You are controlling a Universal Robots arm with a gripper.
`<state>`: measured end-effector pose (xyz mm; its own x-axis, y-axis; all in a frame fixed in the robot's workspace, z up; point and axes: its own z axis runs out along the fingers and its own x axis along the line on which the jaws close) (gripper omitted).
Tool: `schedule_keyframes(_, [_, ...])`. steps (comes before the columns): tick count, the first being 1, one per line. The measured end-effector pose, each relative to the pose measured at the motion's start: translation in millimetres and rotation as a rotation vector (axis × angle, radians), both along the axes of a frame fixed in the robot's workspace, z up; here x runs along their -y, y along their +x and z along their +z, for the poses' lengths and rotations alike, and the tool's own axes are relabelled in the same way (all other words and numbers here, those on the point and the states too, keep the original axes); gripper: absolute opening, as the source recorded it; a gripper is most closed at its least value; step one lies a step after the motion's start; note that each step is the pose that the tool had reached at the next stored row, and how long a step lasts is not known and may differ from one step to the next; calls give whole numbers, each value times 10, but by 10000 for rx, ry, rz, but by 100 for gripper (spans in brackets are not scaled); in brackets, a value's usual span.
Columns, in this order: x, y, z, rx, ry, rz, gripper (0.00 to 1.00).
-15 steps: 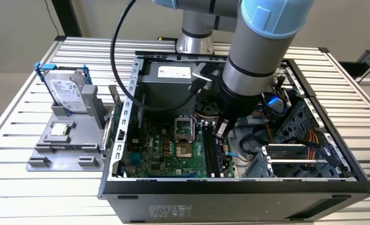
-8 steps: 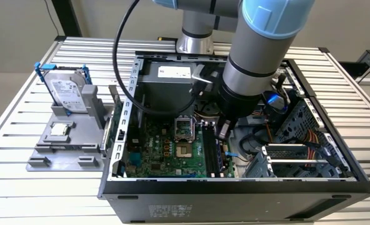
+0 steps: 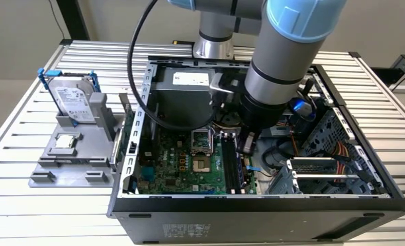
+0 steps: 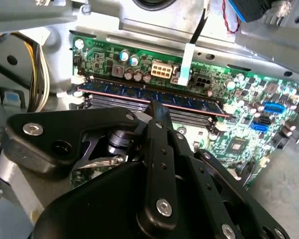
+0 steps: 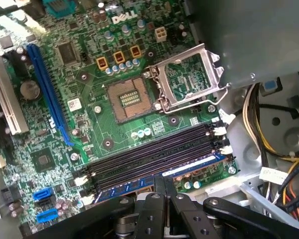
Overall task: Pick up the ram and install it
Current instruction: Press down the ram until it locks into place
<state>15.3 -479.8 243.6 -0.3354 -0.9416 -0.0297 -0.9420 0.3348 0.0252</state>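
Tabletop (image 3: 45,72): slatted metal, carrying everything.
Computer case (image 3: 257,215): black, open on top, green motherboard (image 3: 168,169) inside.
Processor socket (image 5: 132,98): bare, its metal latch frame (image 5: 189,74) swung open beside it.
Grey holder (image 3: 65,159): just beside the case, at the exterior view's left.
Hard drive (image 3: 73,97): silver with blue frame, upright in the holder.
Processor chip (image 3: 65,141): small, square, silver, lying flat on the holder.

You'll find white lettering (image 5: 120,17) printed on the motherboard (image 5: 97,127) near its edge. The hard drive (image 3: 73,97), the power supply (image 3: 190,78) and the case front (image 3: 188,229) each carry a label, with print too small to read.
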Motion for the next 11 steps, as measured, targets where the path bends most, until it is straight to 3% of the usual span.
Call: schedule_keyframes(11, [0, 29, 0, -12, -1, 1213, 0])
